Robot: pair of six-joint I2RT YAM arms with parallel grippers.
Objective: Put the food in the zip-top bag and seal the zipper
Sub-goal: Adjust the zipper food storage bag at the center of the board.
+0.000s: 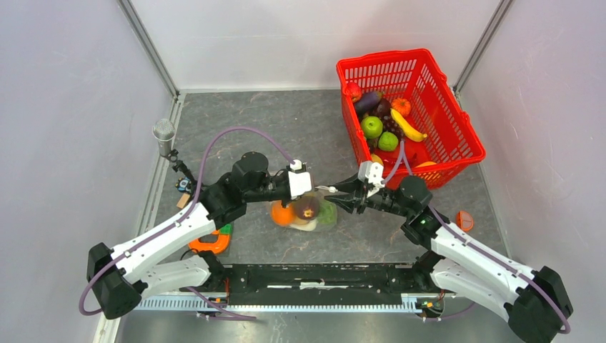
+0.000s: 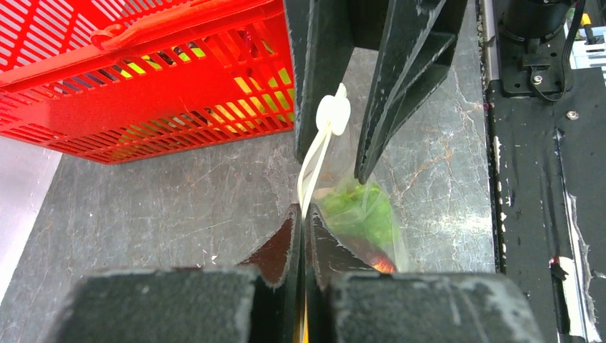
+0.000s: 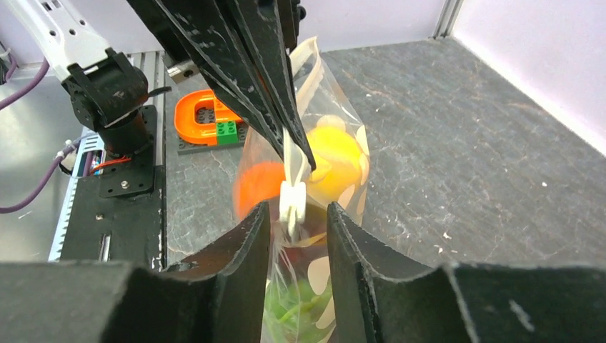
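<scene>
Two right fingers (image 3: 239,264), zipper (image 3: 291,193) between (bag (image 3: 337,107) held)

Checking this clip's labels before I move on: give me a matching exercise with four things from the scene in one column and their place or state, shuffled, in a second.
Column one
1. left end effector
2. right end effector
3. basket
4. orange toy

Column two
A. far right, fruit inside
B. jaws apart, the bag top edge between them
C. shut on the bag top edge
D. near left, lying flat

Pairs: 1-C, 2-B, 3-A, 4-D
</scene>
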